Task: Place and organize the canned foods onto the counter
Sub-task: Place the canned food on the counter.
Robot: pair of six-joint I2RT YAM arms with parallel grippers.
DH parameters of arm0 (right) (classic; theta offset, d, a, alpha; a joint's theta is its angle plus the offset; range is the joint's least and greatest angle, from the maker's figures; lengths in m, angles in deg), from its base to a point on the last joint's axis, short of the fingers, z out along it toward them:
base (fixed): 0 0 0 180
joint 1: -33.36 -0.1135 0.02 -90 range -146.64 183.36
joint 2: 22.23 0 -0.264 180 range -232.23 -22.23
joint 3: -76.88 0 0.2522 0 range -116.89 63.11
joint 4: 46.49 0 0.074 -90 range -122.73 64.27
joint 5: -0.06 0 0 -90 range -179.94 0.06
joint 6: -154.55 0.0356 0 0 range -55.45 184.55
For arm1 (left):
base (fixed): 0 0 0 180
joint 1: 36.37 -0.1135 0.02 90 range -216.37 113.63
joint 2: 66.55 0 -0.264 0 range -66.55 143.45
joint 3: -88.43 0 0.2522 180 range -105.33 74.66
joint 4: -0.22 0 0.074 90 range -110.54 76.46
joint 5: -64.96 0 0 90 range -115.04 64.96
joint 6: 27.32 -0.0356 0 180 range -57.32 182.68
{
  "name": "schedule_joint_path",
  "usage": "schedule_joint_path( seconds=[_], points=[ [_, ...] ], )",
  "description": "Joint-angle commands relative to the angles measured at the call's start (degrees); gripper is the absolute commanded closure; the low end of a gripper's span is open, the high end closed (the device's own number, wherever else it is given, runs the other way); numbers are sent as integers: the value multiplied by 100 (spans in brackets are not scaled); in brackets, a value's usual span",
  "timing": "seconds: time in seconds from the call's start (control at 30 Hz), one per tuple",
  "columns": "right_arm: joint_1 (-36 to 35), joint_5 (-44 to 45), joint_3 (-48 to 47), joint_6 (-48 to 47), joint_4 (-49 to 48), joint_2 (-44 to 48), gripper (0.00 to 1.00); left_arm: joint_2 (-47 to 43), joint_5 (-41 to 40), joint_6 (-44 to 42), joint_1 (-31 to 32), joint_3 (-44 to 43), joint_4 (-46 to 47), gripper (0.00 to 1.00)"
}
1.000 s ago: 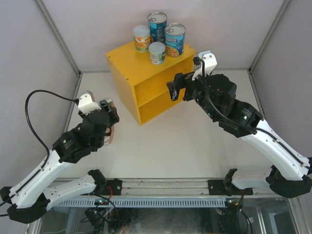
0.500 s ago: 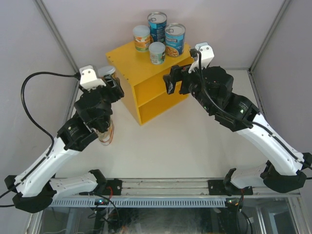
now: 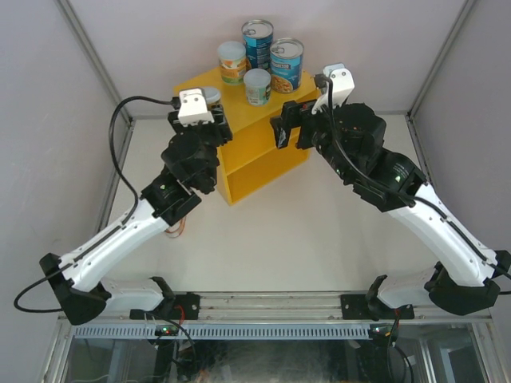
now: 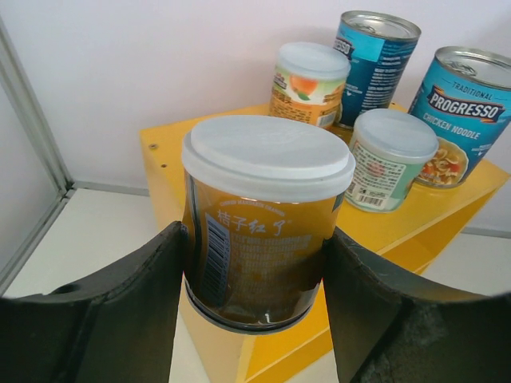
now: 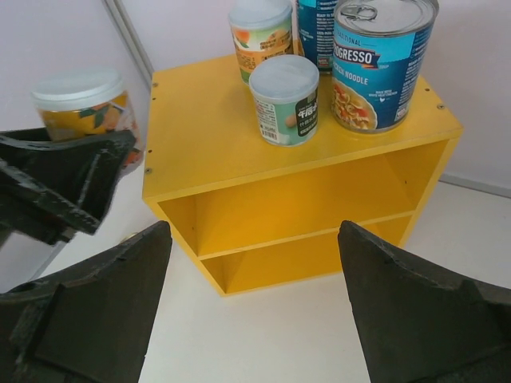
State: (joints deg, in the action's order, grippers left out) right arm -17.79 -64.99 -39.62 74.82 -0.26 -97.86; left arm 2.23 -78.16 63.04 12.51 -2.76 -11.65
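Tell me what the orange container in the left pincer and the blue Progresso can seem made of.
The round orange container: probably clear plastic or glass, glossy; its wall looks translucent. Its white lid: likely matte plastic. The tall blue-labelled Progresso can: metal, shiny ridged top with pull tab; label looks paper.

Table (image 3: pixel 319 239): white, matt, evenly lit. Enclosure walls (image 3: pixel 375 48): plain pale grey panels on three sides. Corner struts (image 3: pixel 95 62): bare aluminium. Near edge: aluminium rail (image 3: pixel 271 303), perforated grey strip (image 3: pixel 271 330) below.
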Motion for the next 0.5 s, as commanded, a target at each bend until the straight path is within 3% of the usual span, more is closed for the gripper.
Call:
schedule_joint_path(
  seconds=[0.0,0.27,0.47],
  points=[
    [42,-8,-194,-140,-129,211,16,239,356,-231,-123,-295,1097,100],
    [268,-108,-47,-174,-146,401,15,678,1314,476,-658,-510,849,100],
    [409,-243,105,-135,-229,467,15,835,1792,544,-879,-431,950,100]
  ],
)
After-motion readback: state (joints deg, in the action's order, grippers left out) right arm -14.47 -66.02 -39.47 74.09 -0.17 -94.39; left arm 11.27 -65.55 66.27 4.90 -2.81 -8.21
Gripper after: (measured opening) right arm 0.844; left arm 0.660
